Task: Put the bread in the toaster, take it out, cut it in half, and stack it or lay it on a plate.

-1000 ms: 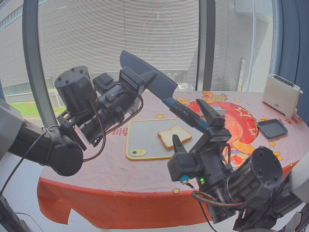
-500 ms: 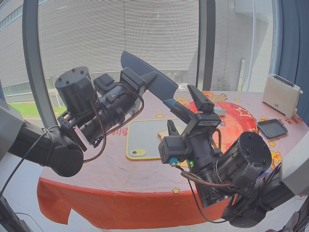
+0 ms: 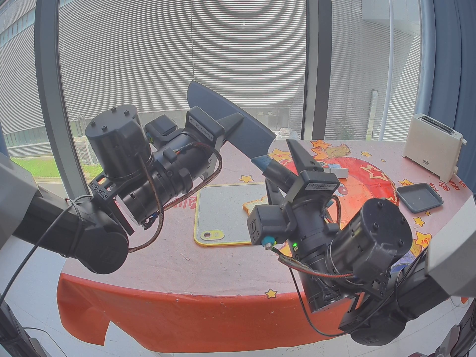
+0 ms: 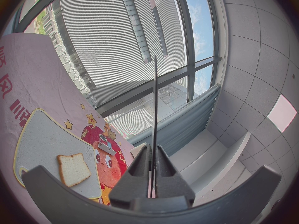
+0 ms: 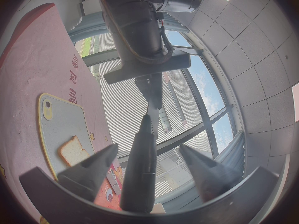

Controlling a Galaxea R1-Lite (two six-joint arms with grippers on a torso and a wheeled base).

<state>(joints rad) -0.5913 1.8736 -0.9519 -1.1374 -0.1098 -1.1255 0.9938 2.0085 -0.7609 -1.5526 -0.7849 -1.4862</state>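
Note:
A slice of bread (image 3: 252, 205) lies on the grey cutting board (image 3: 223, 209), mostly hidden behind my right arm; it shows whole in the left wrist view (image 4: 73, 169). My left gripper (image 3: 224, 125) is shut on the blade of a dark knife (image 3: 238, 120), held above the table's left side. The knife's blue handle (image 3: 275, 170) points down toward my right gripper (image 3: 283, 172). That gripper is open, with one finger on each side of the handle (image 5: 140, 171). A gap shows between the fingers (image 5: 102, 159) and the handle.
A white toaster (image 3: 433, 146) stands at the table's far right, with a dark square plate (image 3: 419, 197) in front of it. A small blue and white object (image 3: 339, 170) lies behind the board. The rectangular table's front edge (image 3: 198, 298) is near.
My right gripper has risen and moved left, from below the knife handle to around it, and now covers most of the bread. The left arm has barely shifted.

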